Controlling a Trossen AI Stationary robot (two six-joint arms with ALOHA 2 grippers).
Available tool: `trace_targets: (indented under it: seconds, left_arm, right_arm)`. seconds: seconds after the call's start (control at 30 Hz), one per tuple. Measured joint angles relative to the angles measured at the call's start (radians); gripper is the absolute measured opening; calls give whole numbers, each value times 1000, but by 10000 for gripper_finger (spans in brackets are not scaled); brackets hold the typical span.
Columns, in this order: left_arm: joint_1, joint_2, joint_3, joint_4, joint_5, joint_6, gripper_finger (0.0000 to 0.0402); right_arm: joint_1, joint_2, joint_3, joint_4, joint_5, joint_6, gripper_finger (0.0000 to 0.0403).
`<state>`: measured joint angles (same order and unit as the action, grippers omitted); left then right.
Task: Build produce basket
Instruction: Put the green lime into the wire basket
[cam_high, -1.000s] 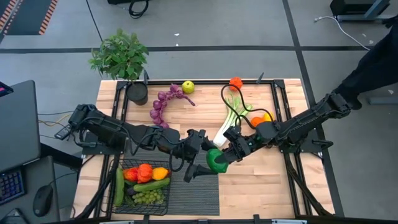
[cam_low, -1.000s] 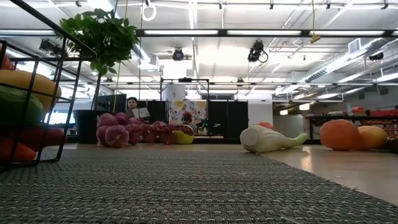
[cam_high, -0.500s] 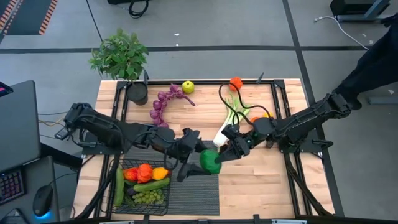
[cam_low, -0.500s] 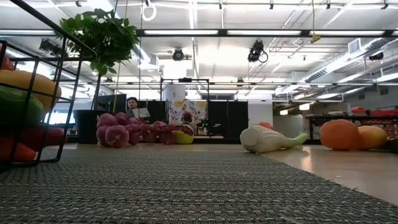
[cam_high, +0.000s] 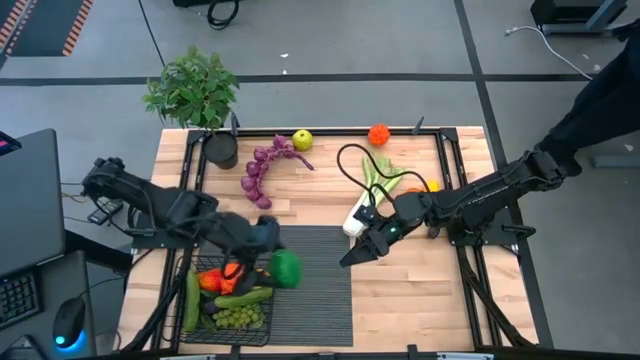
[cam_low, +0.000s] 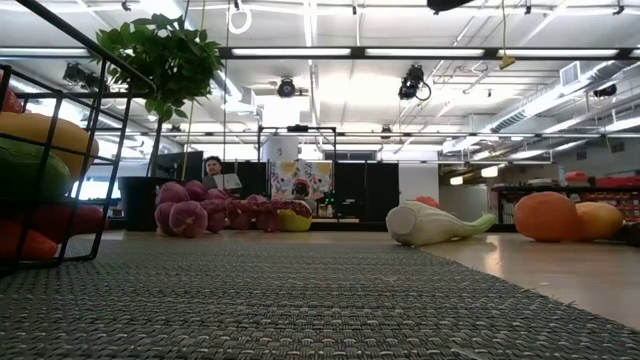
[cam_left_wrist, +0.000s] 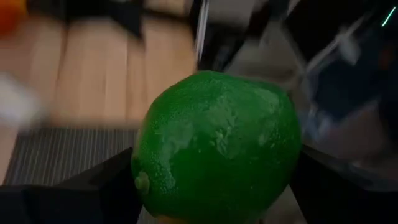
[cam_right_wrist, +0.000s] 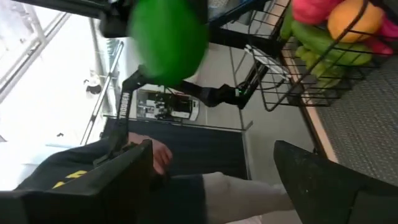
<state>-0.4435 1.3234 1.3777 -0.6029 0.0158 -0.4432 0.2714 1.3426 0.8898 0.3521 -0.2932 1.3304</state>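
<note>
My left gripper (cam_high: 278, 258) is shut on a round green fruit (cam_high: 288, 270), just off the far right corner of the black wire basket (cam_high: 196, 325). The basket holds cucumbers, red peppers, a yellow fruit and green grapes. My right gripper (cam_high: 355, 254) is open and empty over the dark ribbed mat (cam_high: 320, 300); its wrist view shows the fruit (cam_right_wrist: 168, 37) and the basket (cam_right_wrist: 273, 87) ahead. Purple grapes (cam_high: 262, 165), a yellow-green fruit (cam_high: 301, 139), an orange-red fruit (cam_high: 378, 134) and a leek (cam_high: 375, 185) lie on the table's far half. My left gripper pinches the green fruit between its two fingers (cam_left_wrist: 93, 186), one on each side of the fruit's widest part (cam_left_wrist: 149, 162). The fingers come slanting from the table's far left. The fruit is lifted clear of the mat and the basket.
A potted plant (cam_high: 195, 90) stands at the far left corner. An orange fruit (cam_high: 412, 192) lies partly under my right arm. The low view shows the grapes (cam_low: 200, 215), the leek (cam_low: 435, 222), an orange fruit (cam_low: 548, 215) and the basket's wall (cam_low: 110, 170).
The green fruit has passed from my right gripper to my left one. My left gripper has carried it toward the table's left edge, up to the basket's far right corner. My right gripper has let go and stayed over the mat's far right part.
</note>
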Motion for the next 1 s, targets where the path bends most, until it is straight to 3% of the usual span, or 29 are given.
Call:
trace_targets:
  seconds: [0.17,0.47,0.7,1.0]
  left_arm:
    - [-60,-20,-2,-220,0,-102,336]
    - [-193,-7,-6,-414,-1,-235,336]
    - [-274,-8,-85,-458,-16,-417,337]
    - [-344,-7,-201,-423,-44,-770,337]
  right_arm:
    - [1,0,0,-19,2,-14,336]
    - [-4,0,0,-20,-11,-63,336]
    - [-9,0,0,-20,87,-162,328]
    - [4,-1,2,-44,52,-223,318]
